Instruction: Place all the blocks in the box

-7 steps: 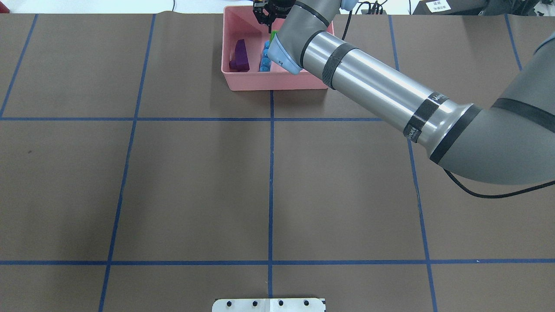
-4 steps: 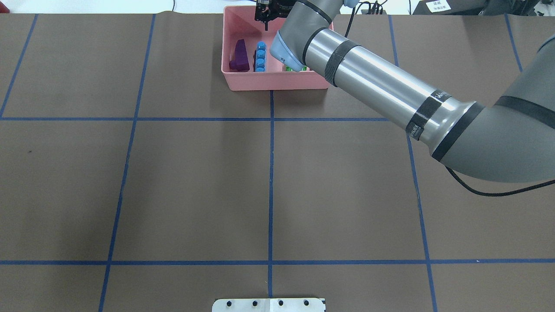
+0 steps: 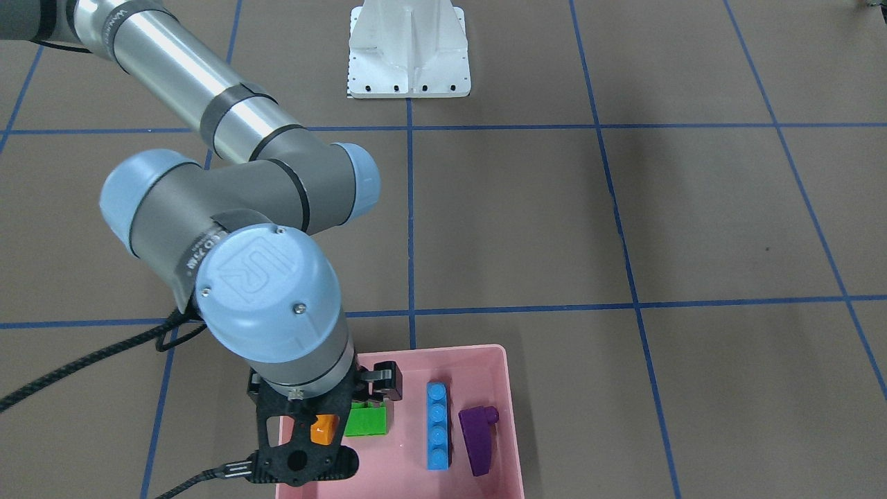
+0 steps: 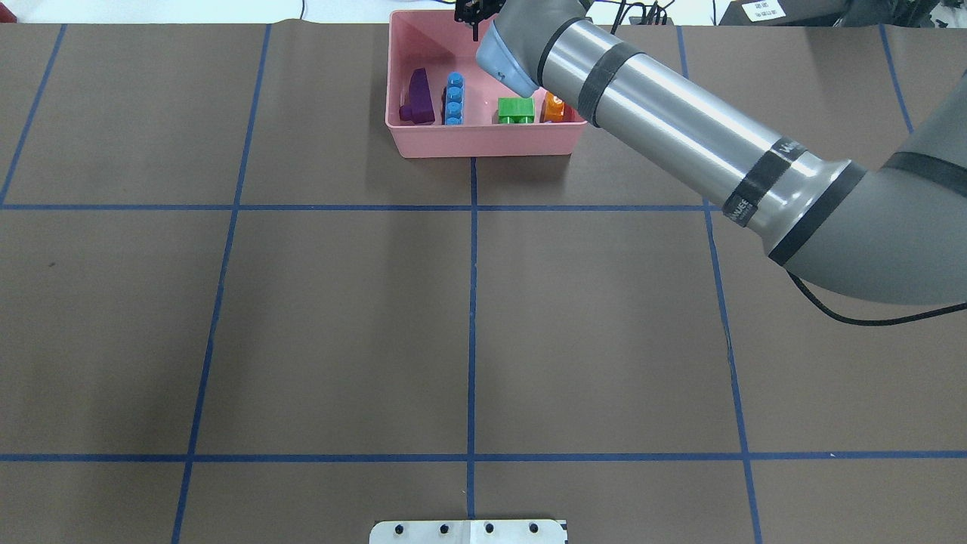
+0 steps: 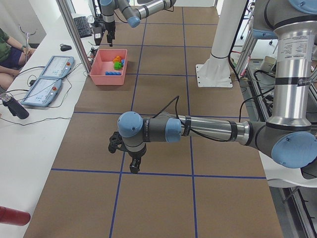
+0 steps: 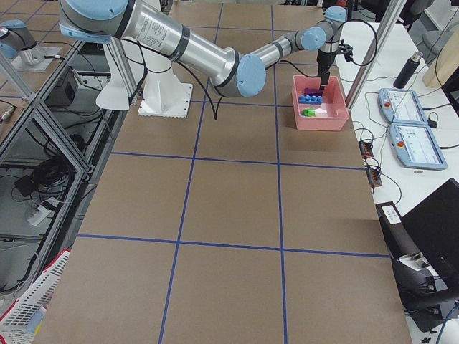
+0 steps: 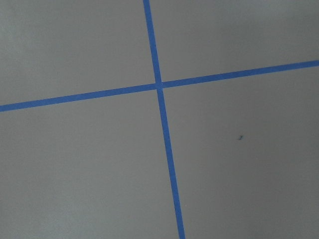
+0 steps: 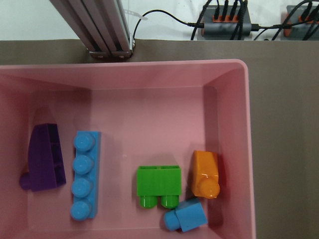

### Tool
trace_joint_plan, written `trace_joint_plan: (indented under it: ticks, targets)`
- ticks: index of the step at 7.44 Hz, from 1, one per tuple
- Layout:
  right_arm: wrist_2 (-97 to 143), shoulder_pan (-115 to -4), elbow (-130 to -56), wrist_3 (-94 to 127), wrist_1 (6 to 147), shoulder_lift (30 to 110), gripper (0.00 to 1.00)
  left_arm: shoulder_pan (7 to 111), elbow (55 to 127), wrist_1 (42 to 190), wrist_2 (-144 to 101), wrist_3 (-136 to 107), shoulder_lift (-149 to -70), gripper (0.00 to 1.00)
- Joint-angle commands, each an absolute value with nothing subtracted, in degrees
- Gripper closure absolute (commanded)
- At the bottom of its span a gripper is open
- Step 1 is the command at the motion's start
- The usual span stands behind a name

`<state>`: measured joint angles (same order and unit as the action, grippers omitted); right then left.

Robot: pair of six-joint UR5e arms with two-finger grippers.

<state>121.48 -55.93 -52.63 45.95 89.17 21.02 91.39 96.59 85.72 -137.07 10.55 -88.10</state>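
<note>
five bricks lie inside the shallow pink plastic tray [image 8: 149, 74], so by my count the job is as good as done. the green two-stud brick [image 8: 159, 184] is the new arrival. a moment ago my right arm covered most of it; now the arm has pulled back toward the tray's far rim and the brick sits bare on the floor by the near wall. the orange sloped brick [image 8: 205, 174] is just beside it, and the small light-blue cube [image 8: 185, 216] is against both. the long light-blue four-stud bar [image 8: 85, 175] and the purple sloped brick [image 8: 44, 159] lie side by side at the other end.

my right jaws [image 4: 474, 23] hang above the far rim and carry nothing; they are spread wide. my left jaws [image 5: 135, 164] hover well away over a blue tape cross [image 7: 159, 84] on the brown desk [image 4: 340, 302], and i cannot tell whether they are spread or pressed together. the white metal base [image 3: 409, 62] stands well apart from the tray. only the tray walls are close enough to snag my right arm as it leaves.
</note>
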Motion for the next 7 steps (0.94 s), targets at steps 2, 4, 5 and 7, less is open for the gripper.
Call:
trace_joint_plan:
  ticks: [2,4,5,7]
  targets:
    - [129.79,-63.87,-76.05,37.47,92.9,41.42,0.01,91.49,95.89,91.31,-137.02,9.93,-86.14,0.0]
    - [131.75,-69.67,-87.92,28.88,93.6,55.65,0.01,91.58,96.85,90.71,-136.41,9.84,-87.01,0.0]
    - [131.66,-72.05,-92.59,21.43,96.91,61.64,0.01,91.58,96.86,90.44,-136.23,9.93,-87.01,0.0]
    - [131.49,-76.1,-100.16,7.71,101.42,73.5,0.01,91.67,96.86,90.35,-134.13,10.46,-86.31,0.0]
